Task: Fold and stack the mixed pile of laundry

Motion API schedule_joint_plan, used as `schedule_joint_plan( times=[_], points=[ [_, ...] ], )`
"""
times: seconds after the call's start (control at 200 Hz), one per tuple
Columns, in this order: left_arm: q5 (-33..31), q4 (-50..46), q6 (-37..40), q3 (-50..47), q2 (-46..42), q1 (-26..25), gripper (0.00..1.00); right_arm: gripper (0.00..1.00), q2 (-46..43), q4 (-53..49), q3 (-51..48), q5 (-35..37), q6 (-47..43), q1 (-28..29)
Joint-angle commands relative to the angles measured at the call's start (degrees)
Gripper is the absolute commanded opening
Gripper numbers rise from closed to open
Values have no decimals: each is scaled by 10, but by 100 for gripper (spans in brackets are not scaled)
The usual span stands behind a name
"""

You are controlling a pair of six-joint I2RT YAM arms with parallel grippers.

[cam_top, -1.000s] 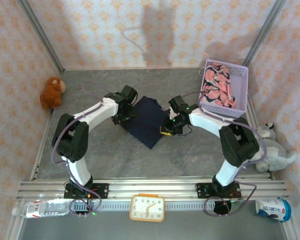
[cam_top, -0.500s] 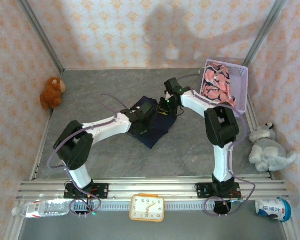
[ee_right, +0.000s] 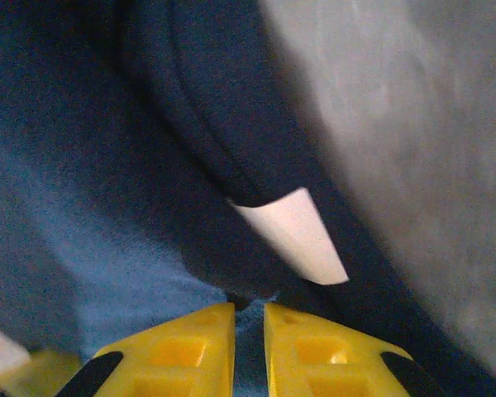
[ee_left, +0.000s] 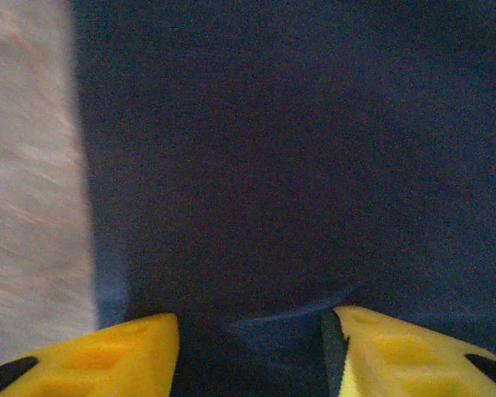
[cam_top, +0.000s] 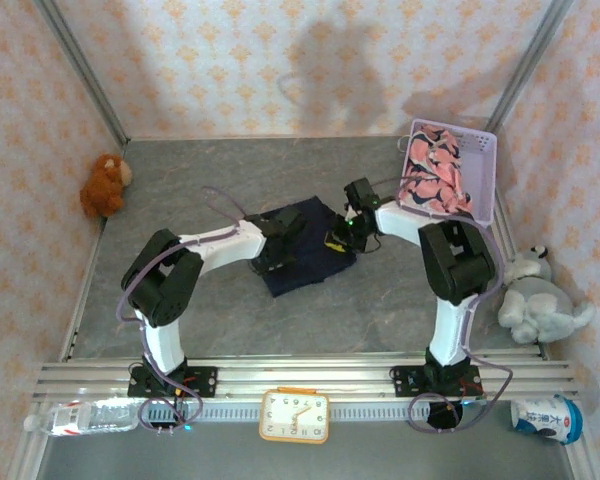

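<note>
The dark navy garment lies in a compact shape at the middle of the table. My left gripper is down on its left part. In the left wrist view the yellow fingers stand apart on the navy cloth, and a crease runs between them. My right gripper is at the garment's right edge, shut on a thin layer of navy cloth beside a white label. The pink printed garment lies in the lavender basket.
A brown plush toy sits at the far left wall and a grey plush toy at the right. A clock, a bottle and a cup lie along the near rail.
My right gripper came back from the far side with the cloth edge in it. The left gripper pulled back toward the near side. The navy garment went from a spread diamond to a smaller shape.
</note>
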Motion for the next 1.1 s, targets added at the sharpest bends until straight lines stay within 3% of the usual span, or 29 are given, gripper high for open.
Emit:
schedule_joint_plan(
  times=[0.0,0.1,0.3,0.385,0.42,0.595,0.931,1.096],
  points=[
    [-74,-110,80,34,-32,35,57,21,-55,20,-50,-19,41,9],
    [-86,-149,111,91,-28,33,68,41,-107,-16,-42,5,20,6],
    [-52,-145,52,132,-32,-9,77,100,-142,-145,40,124,-47,-24],
    [-41,-118,1,126,-33,-34,81,99,-146,-178,66,167,-64,-40],
    [-32,-103,-22,121,-30,-43,88,99,-148,-186,72,182,-69,-45],
    [-22,-66,-103,116,4,-64,92,99,-156,-195,77,221,-70,-64],
    [-41,-79,-116,156,111,-62,93,99,-171,-197,50,234,-66,-66],
    [-43,-106,-75,163,157,-18,93,99,-172,-204,55,258,-65,-68]
  ],
)
